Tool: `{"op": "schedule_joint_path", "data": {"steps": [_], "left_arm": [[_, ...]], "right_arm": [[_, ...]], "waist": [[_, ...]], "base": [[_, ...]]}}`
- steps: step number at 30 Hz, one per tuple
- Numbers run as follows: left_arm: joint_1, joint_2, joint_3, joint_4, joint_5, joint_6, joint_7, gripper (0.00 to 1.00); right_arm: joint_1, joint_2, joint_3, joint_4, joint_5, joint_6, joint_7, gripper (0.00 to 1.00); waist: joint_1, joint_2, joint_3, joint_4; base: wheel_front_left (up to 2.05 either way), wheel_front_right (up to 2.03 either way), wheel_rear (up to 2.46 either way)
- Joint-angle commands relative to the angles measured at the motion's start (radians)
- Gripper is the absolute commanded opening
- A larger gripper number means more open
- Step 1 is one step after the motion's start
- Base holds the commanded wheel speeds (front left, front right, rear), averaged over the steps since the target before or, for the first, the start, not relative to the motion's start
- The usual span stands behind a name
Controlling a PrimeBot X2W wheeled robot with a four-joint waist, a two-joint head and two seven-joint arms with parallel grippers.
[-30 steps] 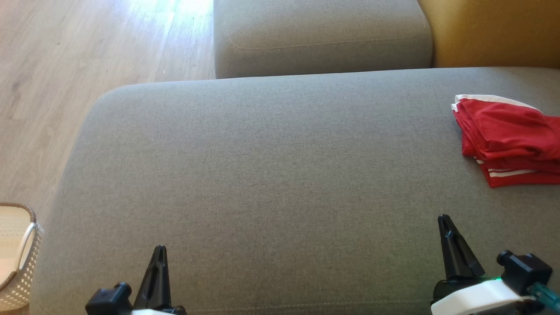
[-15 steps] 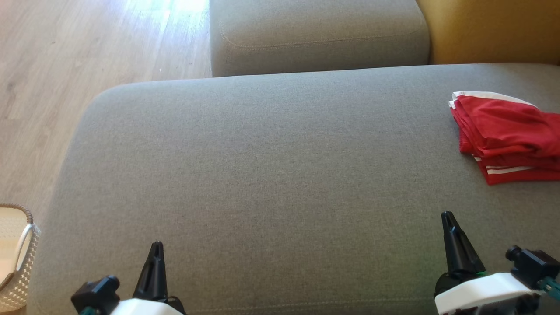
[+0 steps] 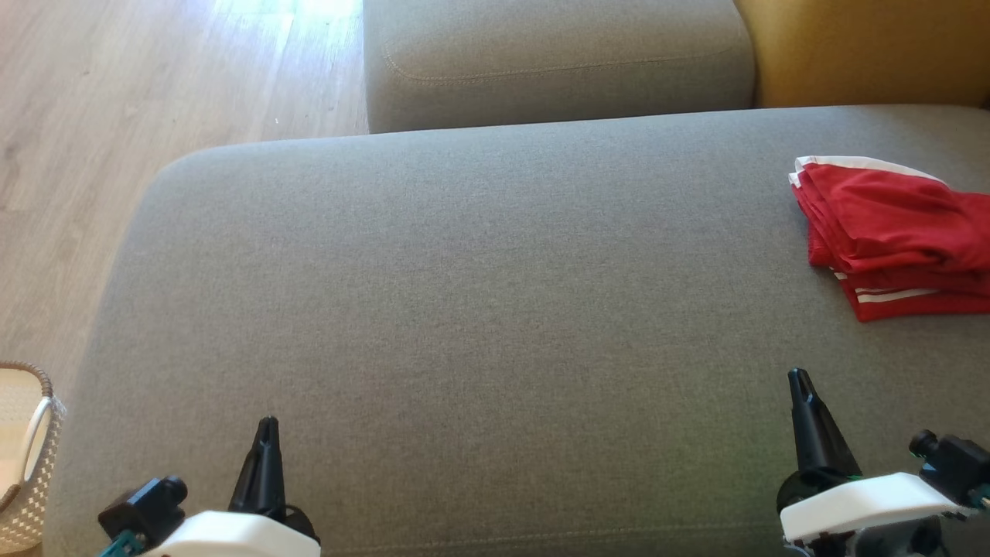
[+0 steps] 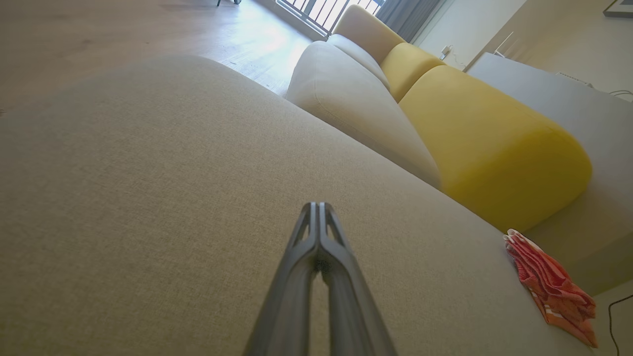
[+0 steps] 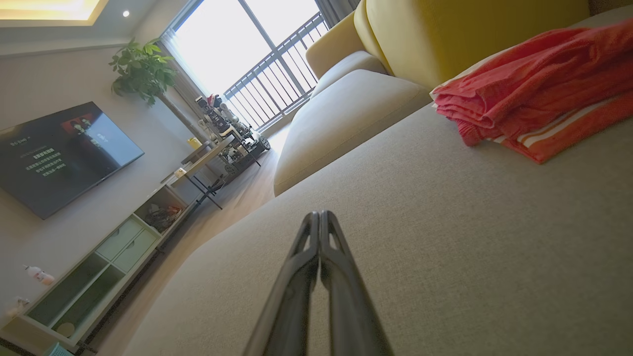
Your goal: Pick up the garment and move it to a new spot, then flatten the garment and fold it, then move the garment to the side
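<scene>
The garment (image 3: pixel 893 232) is red with white stripes, folded into a small stack at the far right of the grey sofa seat (image 3: pixel 464 309). It also lies at the right edge of the left wrist view, garment (image 4: pixel 551 287), and at the upper right of the right wrist view, garment (image 5: pixel 534 89). My left gripper (image 3: pixel 267 424) is shut and empty near the seat's front left; its tips (image 4: pixel 318 205) touch each other. My right gripper (image 3: pixel 797 376) is shut and empty at the front right, well short of the garment; its tips (image 5: pixel 319 213) are pressed together.
A second grey cushion (image 3: pixel 557 62) and a yellow cushion (image 3: pixel 866 54) stand behind the seat. Wood floor (image 3: pixel 116 116) runs along the left, with a white woven basket (image 3: pixel 27 449) at the lower left. A TV (image 5: pixel 59 153) and a low cabinet (image 5: pixel 99 267) stand across the room.
The head camera has shifted a little, sliding the scene up and left. Both grippers stay shut; more of each white wrist shows at the bottom. The garment has not moved.
</scene>
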Motion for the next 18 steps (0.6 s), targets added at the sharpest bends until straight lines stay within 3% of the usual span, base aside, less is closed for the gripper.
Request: {"op": "schedule_joint_path", "data": {"steps": [1, 18], "left_arm": [[-0.057, 0.016, 0.026, -0.021, -0.037, -0.008, 0.009, 0.00], [-0.100, 0.021, 0.057, 0.007, -0.232, -0.037, 0.050, 0.00]], "right_arm": [[-0.060, -0.021, 0.001, -0.025, 0.038, 0.000, 0.009, 0.00], [-0.090, -0.025, -0.005, 0.000, 0.225, 0.000, 0.052, 0.00]], "waist": [[0.0000, 0.0000, 0.001, -0.001], [0.0000, 0.0000, 0.009, -0.012]], "base": [[0.00, 0.00, 0.00], [0.00, 0.00, 0.00]]}}
